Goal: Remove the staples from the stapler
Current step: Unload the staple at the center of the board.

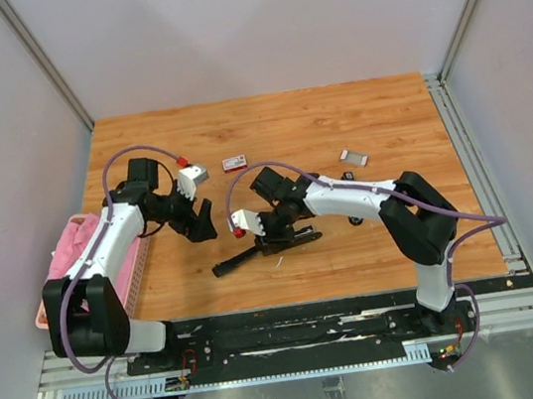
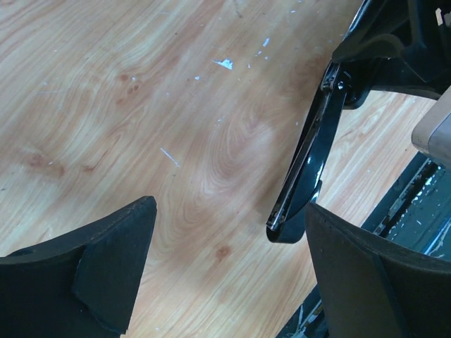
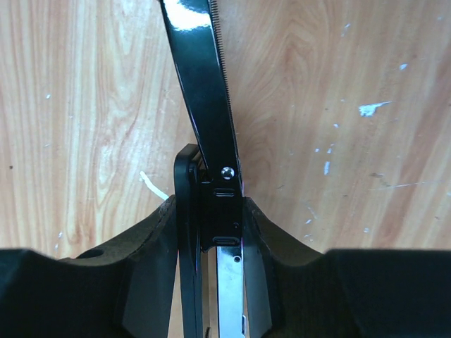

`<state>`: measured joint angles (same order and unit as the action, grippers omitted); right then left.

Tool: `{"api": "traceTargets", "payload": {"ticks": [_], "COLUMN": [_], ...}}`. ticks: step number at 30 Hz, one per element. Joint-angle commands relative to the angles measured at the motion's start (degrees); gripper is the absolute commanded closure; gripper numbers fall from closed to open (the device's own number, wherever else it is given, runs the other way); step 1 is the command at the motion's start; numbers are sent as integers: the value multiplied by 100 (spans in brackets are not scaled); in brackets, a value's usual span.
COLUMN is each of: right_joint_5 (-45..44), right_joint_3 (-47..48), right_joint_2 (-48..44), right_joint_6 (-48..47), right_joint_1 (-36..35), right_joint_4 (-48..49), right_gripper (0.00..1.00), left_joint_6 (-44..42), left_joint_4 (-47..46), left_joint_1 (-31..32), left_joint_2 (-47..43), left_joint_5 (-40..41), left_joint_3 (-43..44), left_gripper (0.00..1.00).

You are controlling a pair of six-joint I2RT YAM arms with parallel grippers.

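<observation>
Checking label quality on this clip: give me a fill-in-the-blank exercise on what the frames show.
1. The right gripper has its jaws shut on the black ____.
2. The jaws of the left gripper stand ____, holding nothing.
3. The basket at the left edge of the table is ____.
Missing words: stapler; open; pink.

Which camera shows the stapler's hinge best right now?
Right wrist: the stapler fills the frame, hinge pin sharp, held by the right gripper. Left wrist shows only one end of it; top external shows it small, partly under that gripper.
</observation>
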<state>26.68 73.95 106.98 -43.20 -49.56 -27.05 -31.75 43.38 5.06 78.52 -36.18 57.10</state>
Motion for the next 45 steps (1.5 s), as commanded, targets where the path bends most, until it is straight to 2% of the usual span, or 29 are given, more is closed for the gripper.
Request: {"api": "traceTargets", "payload": {"ticks": [1,6,15,29,37,45], "right_joint_5": [543,887,1534,2724,2366,778], "right_joint_3": [436,957,2522,2925,3039,2529], "right_joint_2": [79,425,1736,1862,1660,1050], "right_joint_6": [183,240,485,662,599,117], "right_joint_1": [133,287,604,992,964,410], "right_joint_4": [-652,-1202,-2871,-3118,-3118,-2693], "right_gripper": [80,81,81,81,82,83], "left_joint_6": [-163,20,304,352,411,591], "left_joint_4": [-74,-129,-725,-846,-1005,-1251], "left_joint_1": [-14,-14,-14,-14,-14,-14], "left_joint_2": [475,922,247,175,97,41], "left_joint_5": [-270,-65,94,82,191,452], "left_joint_3": [118,276,-231,-302,-417,-487], "left_gripper": [9,8,6,6,6,5]}}
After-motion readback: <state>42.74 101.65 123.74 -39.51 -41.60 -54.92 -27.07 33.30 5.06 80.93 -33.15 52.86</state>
